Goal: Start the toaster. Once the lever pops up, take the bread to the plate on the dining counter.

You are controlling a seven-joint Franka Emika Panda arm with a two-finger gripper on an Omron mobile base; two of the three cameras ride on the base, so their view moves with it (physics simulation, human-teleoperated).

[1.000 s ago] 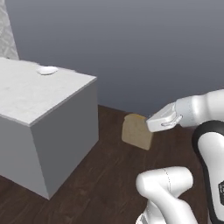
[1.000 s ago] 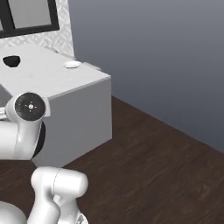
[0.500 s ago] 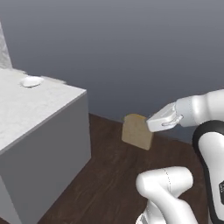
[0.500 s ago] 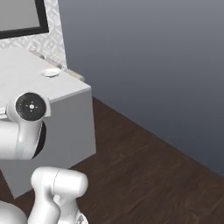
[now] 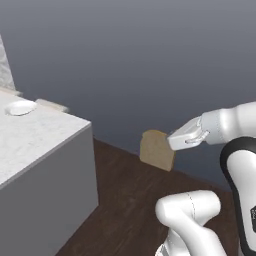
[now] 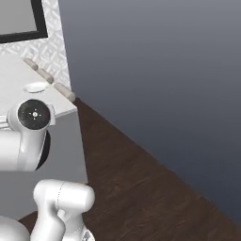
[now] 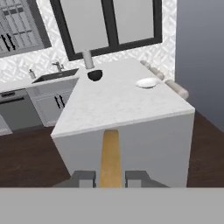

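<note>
Bread clamped between gripper jaws

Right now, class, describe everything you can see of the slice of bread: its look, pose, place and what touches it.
The bread is a flat tan-brown slice, squarish with a rounded top and a slightly darker crust edge. It hangs upright in the air above the dark wood floor, clear of the dining counter. The pincer is shut on its edge; in the hand view it runs edge-on between the fingertips.
</note>
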